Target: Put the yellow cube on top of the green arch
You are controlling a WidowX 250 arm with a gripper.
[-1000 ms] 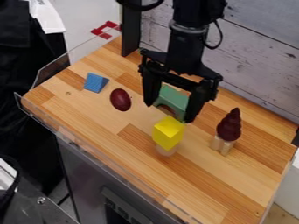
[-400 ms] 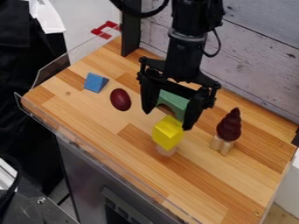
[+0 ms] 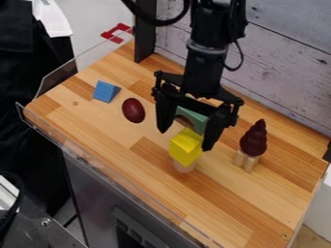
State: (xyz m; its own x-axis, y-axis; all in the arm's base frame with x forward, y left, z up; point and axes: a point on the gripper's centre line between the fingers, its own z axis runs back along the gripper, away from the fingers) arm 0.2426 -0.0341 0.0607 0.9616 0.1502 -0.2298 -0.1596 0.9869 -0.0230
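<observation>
Hiding part of green arch (image 3: 196, 122), pincer (image 3: 185, 140) hangs, fingers (image 3: 216, 128) spread; yellow cube (image 3: 186, 147) partly masks wooden support (image 3: 184, 167)

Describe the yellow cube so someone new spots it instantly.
On the striped wooden countertop, look just in front of the open black pincer. The bright yellow cube sits there on a small pale wooden block, unlike the green arch behind it.

We see a yellow cube (image 3: 186, 147), a green arch (image 3: 192, 119), a blue triangular block (image 3: 105, 91) and a wooden tabletop (image 3: 103, 133) patterned in tan-and-brown strips.
</observation>
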